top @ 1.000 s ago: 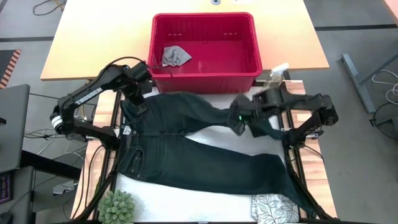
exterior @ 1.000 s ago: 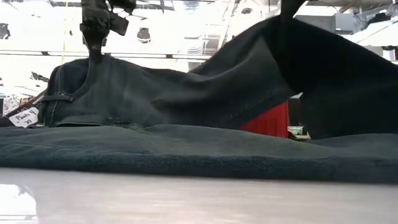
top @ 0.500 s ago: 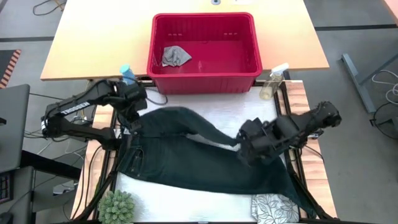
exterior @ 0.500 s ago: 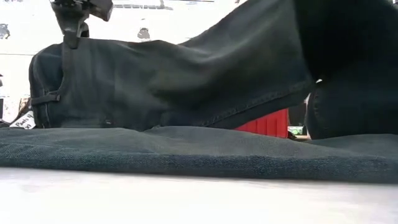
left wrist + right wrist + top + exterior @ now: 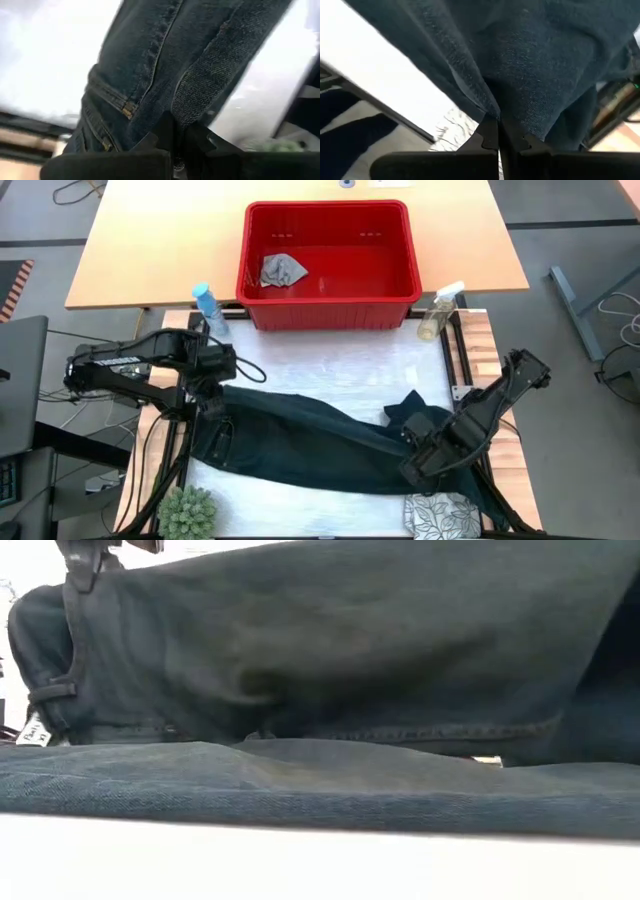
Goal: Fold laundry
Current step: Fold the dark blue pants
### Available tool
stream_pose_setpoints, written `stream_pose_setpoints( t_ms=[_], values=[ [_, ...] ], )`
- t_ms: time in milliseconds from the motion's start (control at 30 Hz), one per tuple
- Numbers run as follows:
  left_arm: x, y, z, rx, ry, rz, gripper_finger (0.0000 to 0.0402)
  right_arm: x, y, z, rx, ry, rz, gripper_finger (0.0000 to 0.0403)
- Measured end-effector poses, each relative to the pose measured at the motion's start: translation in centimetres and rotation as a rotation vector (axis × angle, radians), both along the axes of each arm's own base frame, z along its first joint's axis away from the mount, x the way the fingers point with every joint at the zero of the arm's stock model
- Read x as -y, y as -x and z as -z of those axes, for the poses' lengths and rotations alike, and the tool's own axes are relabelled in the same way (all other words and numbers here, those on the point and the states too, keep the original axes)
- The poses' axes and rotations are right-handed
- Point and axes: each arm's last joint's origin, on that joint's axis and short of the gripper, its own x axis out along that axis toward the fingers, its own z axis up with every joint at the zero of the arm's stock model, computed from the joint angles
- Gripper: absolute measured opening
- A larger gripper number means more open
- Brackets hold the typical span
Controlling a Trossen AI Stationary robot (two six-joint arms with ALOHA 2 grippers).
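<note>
Pinching jeans, left pincer at waistband, right pincer on leg

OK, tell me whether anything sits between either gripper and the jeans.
Nothing visible does. The left gripper is shut on the jeans at the waist end, and the right gripper is shut on the denim at the leg end, so both already pinch the cloth directly.

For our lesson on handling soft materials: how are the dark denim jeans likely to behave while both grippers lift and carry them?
The jeans will probably act floppy: between the left gripper and right gripper, both shut on the denim, the cloth sags and creases. They look fairly heavy for cloth, hanging in thick folds in the low view. Slipping seems unlikely, since the coarse weave sits pinched in both wrist views.
</note>
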Motion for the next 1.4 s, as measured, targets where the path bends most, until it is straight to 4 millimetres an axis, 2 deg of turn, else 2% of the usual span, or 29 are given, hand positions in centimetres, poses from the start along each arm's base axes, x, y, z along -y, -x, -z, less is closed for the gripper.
stream_pose_setpoints(
  t_ms=[233,500,600,800,867,967,1233,1400],
  values=[
    [2.0,-0.3,0.1,-0.013,0.07,0.024,0.0,-0.8,0.2,2.3,-0.038,-0.015,-0.002,0.0018],
    [3.6,-0.2,0.1,-0.016,0.097,0.07,0.0,-1.7,0.5,2.8,-0.025,-0.032,-0.035,0.0018],
    [4.3,-0.5,1.2,-0.015,0.142,0.121,0.0,-1.7,0.7,2.8,-0.032,-0.03,-0.036,0.0018],
    [6.0,-0.9,5.4,-0.079,0.345,0.213,0.0,-2.0,0.6,2.8,-0.012,-0.051,-0.042,0.0018],
    [6.1,-1.0,6.0,-0.072,0.388,0.206,0.0,-2.3,0.6,2.8,-0.004,-0.06,-0.052,0.0018],
    [6.2,-1.0,6.0,-0.025,0.417,0.193,0.0,-3.0,0.5,3.2,-0.006,-0.081,-0.092,0.0018],
    [6.7,-1.7,5.9,0.014,0.468,0.21,0.0006,-5.8,-1.1,6.5,-0.109,-0.143,-0.244,0.0018],
    [7.0,-2.1,6.0,0.014,0.525,0.261,0.0015,-6.6,-1.9,8.2,-0.148,-0.121,-0.299,0.0018]
  ],
)
